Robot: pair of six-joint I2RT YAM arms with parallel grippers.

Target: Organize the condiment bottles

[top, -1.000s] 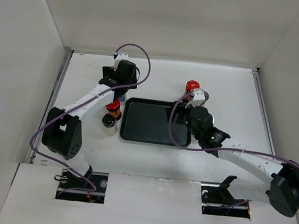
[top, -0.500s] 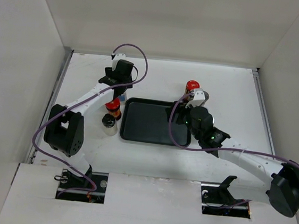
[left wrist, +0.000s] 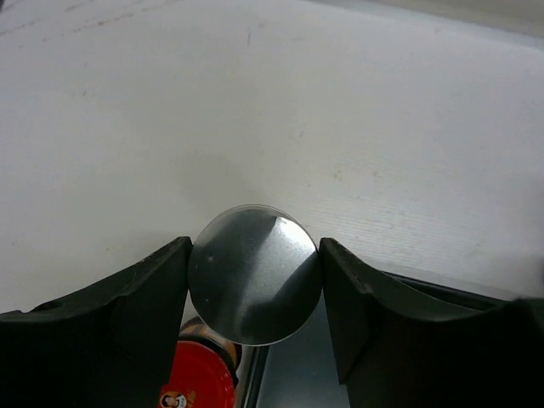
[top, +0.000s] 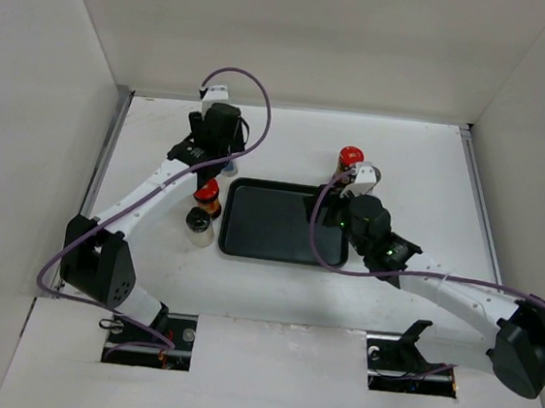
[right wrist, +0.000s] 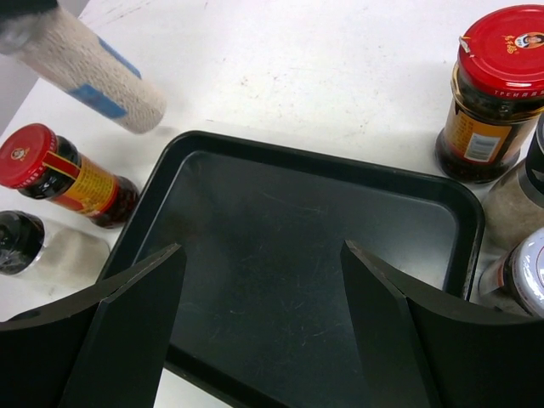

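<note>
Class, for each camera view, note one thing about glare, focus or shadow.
Left wrist: a bright wedge of glare crosses the silver lid. Right wrist: the white-blue shaker at top left is soft, while the black tray shows a dull sheen. Top external: even light, only faint shadows on the table.

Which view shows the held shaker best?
Right wrist: the shaker shows its white, blue-labelled body side-on. Left wrist shows only its silver lid between the fingers; top external mostly hides it under the left gripper.

Left claw (left wrist: 255,263) now tight around the silver-lidded shaker (left wrist: 253,289), both higher.
</note>
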